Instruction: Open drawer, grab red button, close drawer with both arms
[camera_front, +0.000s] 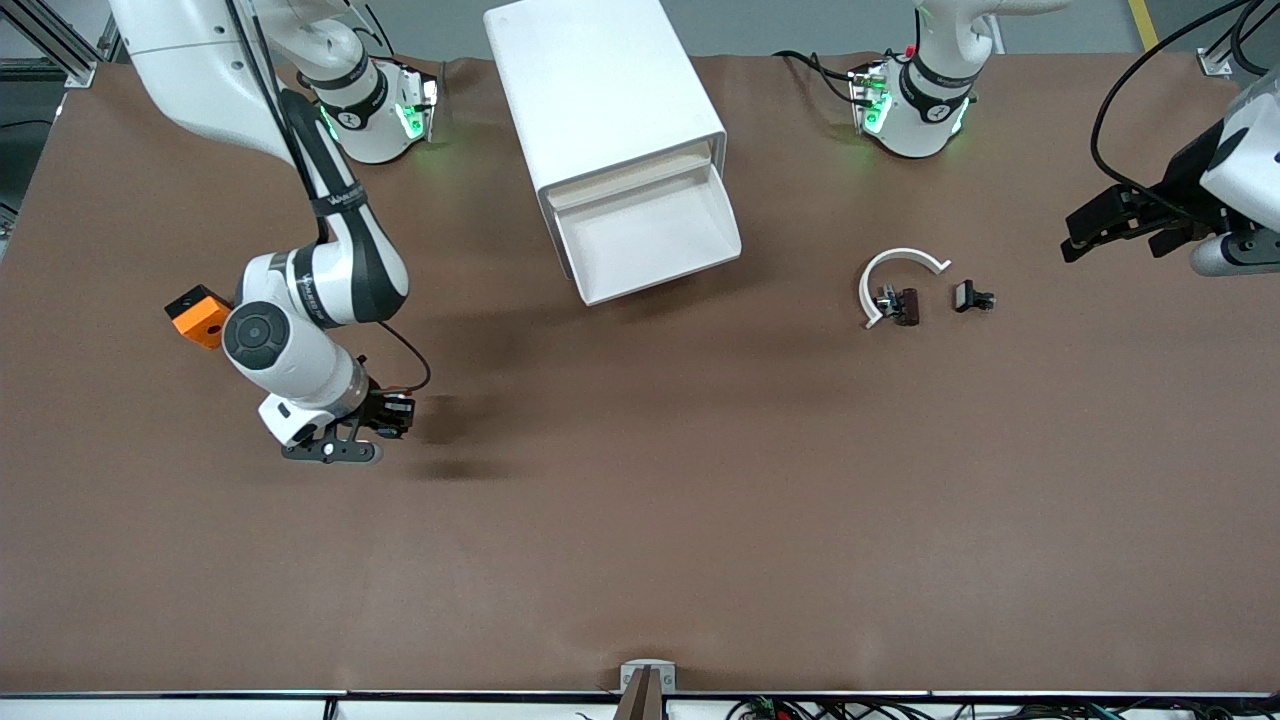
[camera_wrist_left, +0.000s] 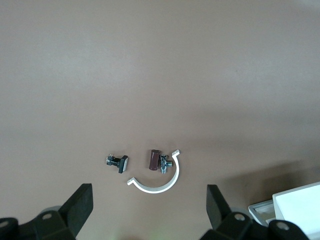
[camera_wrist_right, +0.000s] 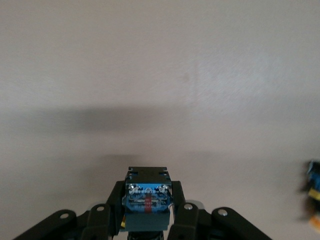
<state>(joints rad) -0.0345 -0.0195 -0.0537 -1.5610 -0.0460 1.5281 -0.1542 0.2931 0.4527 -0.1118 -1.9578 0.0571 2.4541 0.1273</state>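
The button (camera_wrist_right: 146, 202), seen by its bluish base with a red stripe, sits clamped between the fingers (camera_wrist_right: 181, 210) of the right gripper (camera_front: 385, 420). The cap is not visible. This gripper hangs over bare table (camera_front: 640, 560) toward the right arm's end, with its shadow on the brown surface beside it.

The drawer (camera_front: 648, 240) stands pulled out of the white cabinet (camera_front: 600, 95), which sits between the two arm bases. The drawer's tray shows nothing inside it.

An orange block (camera_front: 198, 315) with a hole lies on the table near the right arm's elbow joint, partly hidden by it.

The left gripper (camera_front: 1120, 235) is raised at the left arm's end of the table, its fingers (camera_wrist_left: 80, 207) spread wide apart and holding nothing.

On the table between the cabinet and the left gripper lie three small parts: a white curved clip (camera_front: 895, 275), a dark reddish part (camera_front: 905, 305) with a metal end resting inside the clip's arc, and a small black part (camera_front: 970, 297) just beside them, toward the left arm's end.
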